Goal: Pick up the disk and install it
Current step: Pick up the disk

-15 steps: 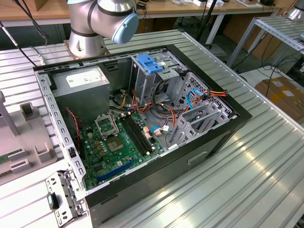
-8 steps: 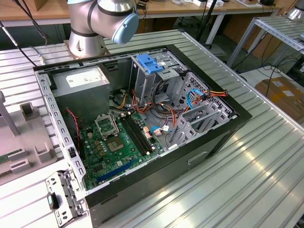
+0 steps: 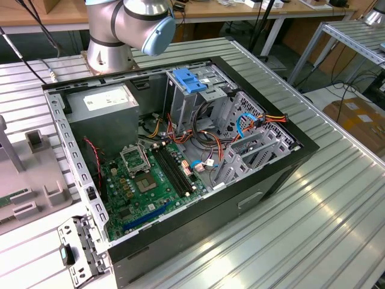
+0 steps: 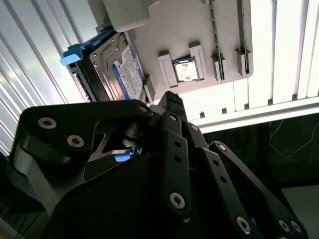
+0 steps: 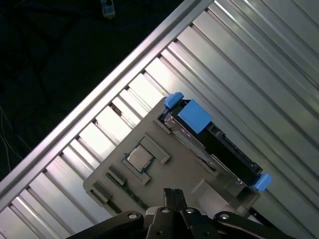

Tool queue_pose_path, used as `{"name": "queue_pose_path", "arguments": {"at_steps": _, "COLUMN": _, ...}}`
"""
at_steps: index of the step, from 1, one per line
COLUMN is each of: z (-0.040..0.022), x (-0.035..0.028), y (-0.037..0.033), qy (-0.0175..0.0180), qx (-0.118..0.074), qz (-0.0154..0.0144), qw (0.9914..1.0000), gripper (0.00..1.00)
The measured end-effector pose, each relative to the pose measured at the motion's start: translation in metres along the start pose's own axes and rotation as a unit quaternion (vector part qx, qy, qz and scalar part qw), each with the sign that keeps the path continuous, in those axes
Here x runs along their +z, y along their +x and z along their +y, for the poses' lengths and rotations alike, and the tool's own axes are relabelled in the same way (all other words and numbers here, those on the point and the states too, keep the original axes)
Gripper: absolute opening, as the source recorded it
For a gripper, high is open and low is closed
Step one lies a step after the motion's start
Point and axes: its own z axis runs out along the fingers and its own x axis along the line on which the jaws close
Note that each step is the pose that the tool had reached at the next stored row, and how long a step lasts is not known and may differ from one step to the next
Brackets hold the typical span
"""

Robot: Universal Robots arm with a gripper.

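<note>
On grey fixture [image 4: 199, 30], blue-railed disk [image 4: 122, 74]

The disk [image 4: 112, 74] is a flat grey-metal drive carrying a white label [image 4: 127, 74] with a blue band and blue plastic side rails [image 4: 75, 52]. It stands on its long edge in a slot along one edge of a grey holder plate [image 4: 199, 30], which lies on the ribbed metal table [image 5: 239, 64]. The label face is turned toward the plate. In the first wrist view the disk [image 5: 224, 149] shows its dark underside, turned outward, with blue tabs at both ends. Nothing grips it.
</note>
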Motion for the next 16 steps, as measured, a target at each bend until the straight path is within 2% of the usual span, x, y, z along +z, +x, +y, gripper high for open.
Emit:
{"name": "queue_pose_path", "arguments": {"at_steps": 6, "z": -0.0001, "x": 0.0, "y": 0.0, "qy": -0.0001, "qx": -0.017, "qz": 0.0009, "qw": 0.99985, "gripper": 0.11}}
{"name": "queue_pose_path", "arguments": {"at_steps": 7, "z": -0.0001, "x": 0.0, "y": 0.0, "qy": -0.0001, "qx": -0.027, "qz": 0.0014, "qw": 0.99964, "gripper": 0.11}}
{"name": "queue_pose_path", "arguments": {"at_steps": 13, "z": 0.0, "x": 0.0, "y": 0.0, "qy": -0.0002, "qx": -0.046, "qz": 0.0023, "qw": 0.99893, "gripper": 0.11}}
{"name": "queue_pose_path", "arguments": {"at_steps": 16, "z": -0.0001, "x": 0.0, "y": 0.0, "qy": -0.0002, "qx": -0.058, "qz": 0.0029, "qw": 0.99829, "gripper": 0.11}}
